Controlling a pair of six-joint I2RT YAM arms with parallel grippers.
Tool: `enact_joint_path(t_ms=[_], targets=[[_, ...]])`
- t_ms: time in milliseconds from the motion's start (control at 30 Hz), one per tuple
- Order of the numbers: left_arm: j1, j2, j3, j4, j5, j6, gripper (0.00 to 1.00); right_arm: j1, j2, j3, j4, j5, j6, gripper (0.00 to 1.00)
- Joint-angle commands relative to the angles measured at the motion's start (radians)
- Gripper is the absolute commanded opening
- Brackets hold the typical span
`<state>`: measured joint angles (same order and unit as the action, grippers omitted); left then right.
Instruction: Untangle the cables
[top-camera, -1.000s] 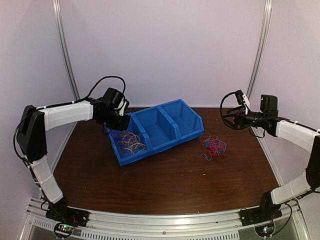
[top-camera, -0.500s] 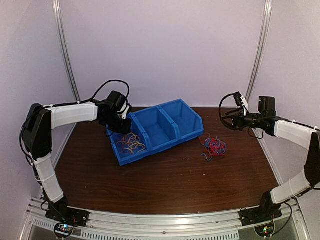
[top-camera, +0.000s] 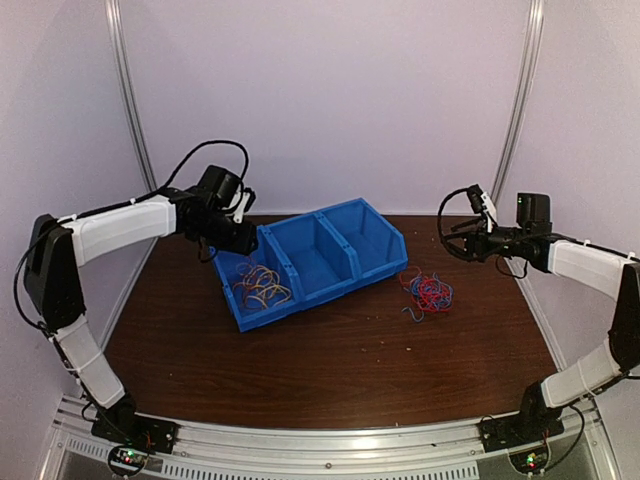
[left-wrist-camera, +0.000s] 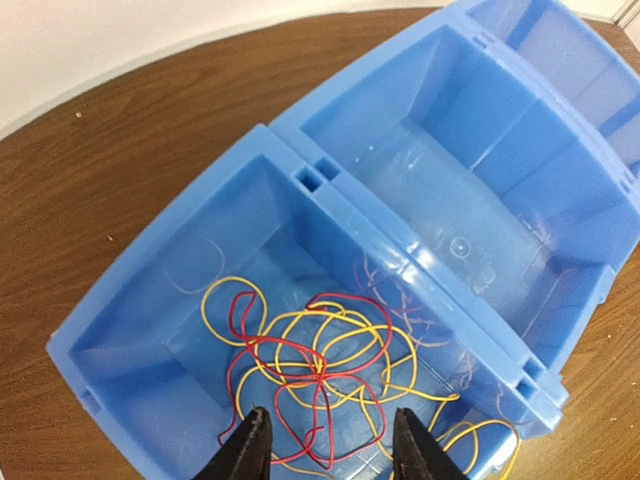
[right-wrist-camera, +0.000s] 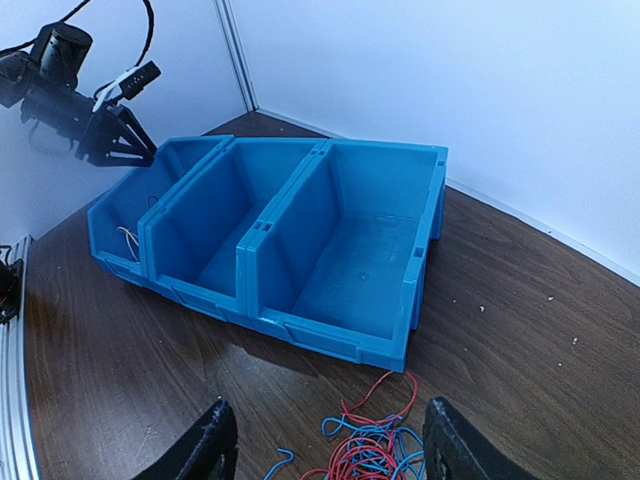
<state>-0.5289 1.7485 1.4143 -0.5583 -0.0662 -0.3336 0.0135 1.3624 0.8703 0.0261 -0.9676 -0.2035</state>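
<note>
The left gripper (left-wrist-camera: 329, 442) hung half-open, empty, above yellow-red cables (left-wrist-camera: 320, 365) in the nine-o'clock compartment of the bin (top-camera: 352, 272). Red-blue cables (top-camera: 428, 292) lay on the surface (top-camera: 330, 370) at three o'clock of it. The right gripper (right-wrist-camera: 325, 440) gaped wide, empty.

Blue plastic three-compartment bin (top-camera: 335, 250) sits angled on the far part of a dark wooden desk (top-camera: 330, 370). Loose yellow and red wires (top-camera: 262, 285) lie in its left compartment; a red and blue wire tangle (top-camera: 428, 292) rests on the desk just right of it. The left arm's fingers (top-camera: 240, 242) hang over the bin's far left corner, the right arm's fingers (top-camera: 462, 238) well apart at far right.
</note>
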Motion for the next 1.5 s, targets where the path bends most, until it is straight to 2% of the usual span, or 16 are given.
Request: enact_joint_path(t_ms=[0, 67, 167, 267, 333, 433, 533, 800, 933, 1067, 1133, 1200, 1333, 1467], targets=[[0.0, -0.137, 0.04, 0.039, 0.003, 0.054, 0.44, 0.0, -0.007, 0.006, 0.0, 0.001, -0.01, 0.64], [0.0, -0.198, 0.01, 0.108, 0.026, 0.089, 0.45, 0.0, -0.004, 0.006, 0.0, 0.001, -0.011, 0.64], [0.0, -0.255, -0.031, 0.155, -0.033, 0.105, 0.52, -0.001, -0.003, 0.006, -0.001, 0.0, -0.011, 0.64], [0.001, -0.18, 0.02, 0.072, -0.069, 0.058, 0.52, -0.001, -0.002, 0.006, -0.002, 0.001, -0.011, 0.64], [-0.001, -0.117, 0.038, 0.013, -0.072, -0.055, 0.51, -0.001, 0.0, 0.006, -0.001, 0.002, -0.011, 0.64], [-0.022, -0.079, -0.027, 0.058, -0.072, -0.209, 0.52, -0.001, 0.003, 0.007, -0.003, 0.004, -0.012, 0.64], [-0.036, -0.049, -0.065, 0.097, -0.112, -0.289, 0.53, -0.001, 0.0, 0.006, -0.005, 0.005, -0.014, 0.64], [-0.036, 0.061, -0.034, 0.089, -0.189, -0.355, 0.6, -0.001, 0.009, 0.006, -0.004, -0.006, -0.018, 0.64], [-0.032, 0.123, 0.002, 0.076, -0.212, -0.373, 0.59, -0.001, 0.009, 0.009, -0.011, -0.009, -0.025, 0.64], [-0.019, 0.171, 0.031, 0.1, -0.183, -0.387, 0.53, -0.001, 0.005, 0.009, -0.014, -0.012, -0.027, 0.64], [-0.017, 0.183, 0.046, 0.102, -0.192, -0.392, 0.45, -0.001, 0.004, 0.01, -0.015, -0.014, -0.026, 0.64], [-0.017, 0.183, 0.048, 0.116, -0.203, -0.393, 0.35, -0.001, 0.004, 0.01, -0.016, -0.017, -0.025, 0.64], [-0.017, 0.154, 0.048, 0.122, -0.21, -0.379, 0.02, -0.001, 0.002, 0.01, -0.016, -0.017, -0.028, 0.64], [-0.02, 0.082, 0.063, 0.113, -0.218, -0.327, 0.0, -0.001, 0.005, 0.009, -0.017, -0.017, -0.031, 0.64]])
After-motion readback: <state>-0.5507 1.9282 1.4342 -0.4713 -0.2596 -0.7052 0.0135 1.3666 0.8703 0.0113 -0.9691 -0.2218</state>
